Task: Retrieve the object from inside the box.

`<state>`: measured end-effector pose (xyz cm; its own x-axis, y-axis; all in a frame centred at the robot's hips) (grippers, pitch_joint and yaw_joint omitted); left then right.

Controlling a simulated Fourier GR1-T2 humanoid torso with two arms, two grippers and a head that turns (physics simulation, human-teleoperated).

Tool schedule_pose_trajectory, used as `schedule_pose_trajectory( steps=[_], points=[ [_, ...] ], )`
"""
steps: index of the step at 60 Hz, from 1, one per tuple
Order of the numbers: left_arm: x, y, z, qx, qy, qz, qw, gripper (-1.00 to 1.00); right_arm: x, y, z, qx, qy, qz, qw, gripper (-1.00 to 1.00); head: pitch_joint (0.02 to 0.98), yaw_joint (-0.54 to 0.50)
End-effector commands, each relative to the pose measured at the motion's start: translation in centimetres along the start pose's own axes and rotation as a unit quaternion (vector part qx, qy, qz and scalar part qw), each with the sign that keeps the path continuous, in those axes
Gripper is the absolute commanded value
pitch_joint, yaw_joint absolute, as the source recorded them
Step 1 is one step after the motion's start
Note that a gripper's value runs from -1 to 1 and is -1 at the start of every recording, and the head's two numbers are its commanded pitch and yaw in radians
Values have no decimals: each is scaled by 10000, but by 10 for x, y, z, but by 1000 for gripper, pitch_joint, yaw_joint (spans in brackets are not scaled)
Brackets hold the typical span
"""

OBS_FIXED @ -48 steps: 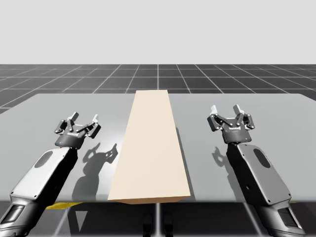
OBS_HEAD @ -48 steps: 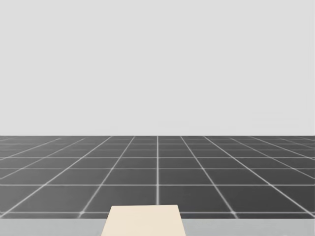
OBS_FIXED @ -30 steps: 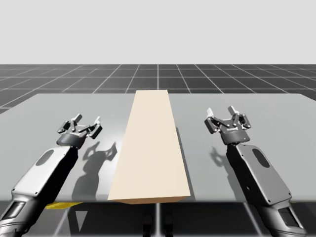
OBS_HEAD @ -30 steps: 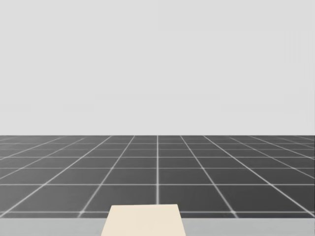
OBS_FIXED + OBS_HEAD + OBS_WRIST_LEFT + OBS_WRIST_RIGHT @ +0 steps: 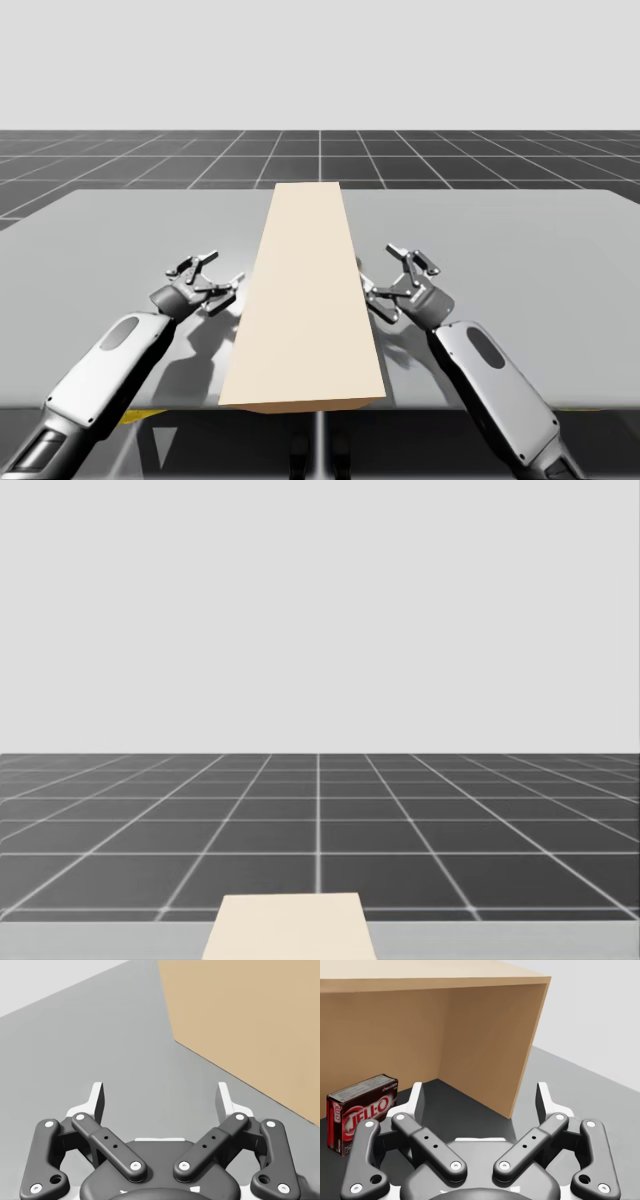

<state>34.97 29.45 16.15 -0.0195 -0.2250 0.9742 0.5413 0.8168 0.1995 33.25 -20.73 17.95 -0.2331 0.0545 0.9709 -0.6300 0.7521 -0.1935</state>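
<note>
My right gripper (image 5: pixel 480 1092) is released, its two fingers spread wide with nothing between them. It faces the open side of the long tan flat-sided box (image 5: pixel 395 1035). Contents of that box: one small dark red rectangular carton (image 5: pixel 362 1112), standing upright on the dark floor of the interior. It is ahead of the gripper and off to the side of one finger, untouched by either. I cannot tell whether the carton touches the box's back wall. The box's top panel and one end wall frame the opening beyond the gripper. My left gripper (image 5: pixel 160 1092) is likewise released, fingers apart over bare grey surface and gripping nothing. It has a closed tan wall of the box ahead of it and to one side. From the high view, the box lies lengthwise down the middle of the grey table (image 5: pixel 500 230), with the left gripper just beside one long side and the right gripper close against the other. Whether the right gripper touches the wall cannot be determined. From the head view, the far end of the box top shows against the dark tiled floor (image 5: pixel 320 830).
</note>
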Motion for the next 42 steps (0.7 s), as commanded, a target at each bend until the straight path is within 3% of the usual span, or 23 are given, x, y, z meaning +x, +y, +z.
schedule_pose_trajectory(
  steps=[1, 8, 14, 16, 22, 27, 30, 31, 38, 42],
  points=[
    [1, -29, 1, -767, -114, -243, 9967, -1000, 4, 41, -3, 908, -134, -350, 9952, -1000, 74, -4],
    [2, -35, 1, -879, -134, -299, 9956, -1000, 1, 51, -4, 986, -191, -282, 9945, -1000, 74, -8],
    [1, -35, 1, -892, -128, -321, 9954, -1000, -7, 58, -9, 1019, -163, -346, 9941, -1000, 74, -14],
    [1, -35, 0, -895, -127, -318, 9954, -1000, -11, 61, -12, 1045, -141, -523, 9930, -1000, 74, -15],
    [0, -36, -1, -898, -104, -345, 9953, -1000, -24, 71, -21, 1178, -115, -742, 9902, -1000, 74, -20],
    [0, -37, -1, -898, -98, -373, 9952, -1000, -29, 75, -30, 1197, -115, -795, 9896, -1000, 74, -22],
    [0, -37, -1, -892, -102, -379, 9952, -1000, -31, 75, -35, 1189, -101, -874, 9890, -1000, 76, -24],
    [0, -37, -1, -890, -105, -383, 9952, -1000, -33, 75, -38, 1167, -107, -964, 9884, -1000, 78, -25],
    [1, -37, -1, -892, -108, -402, 9951, -1000, -39, 74, -47, 1148, 35, -1085, 9874, -1000, 81, -29],
    [1, -37, 0, -897, -105, -419, 9950, -1000, -46, 76, -54, 1134, 167, -1084, 9875, -1000, 87, -32]
  ],
)
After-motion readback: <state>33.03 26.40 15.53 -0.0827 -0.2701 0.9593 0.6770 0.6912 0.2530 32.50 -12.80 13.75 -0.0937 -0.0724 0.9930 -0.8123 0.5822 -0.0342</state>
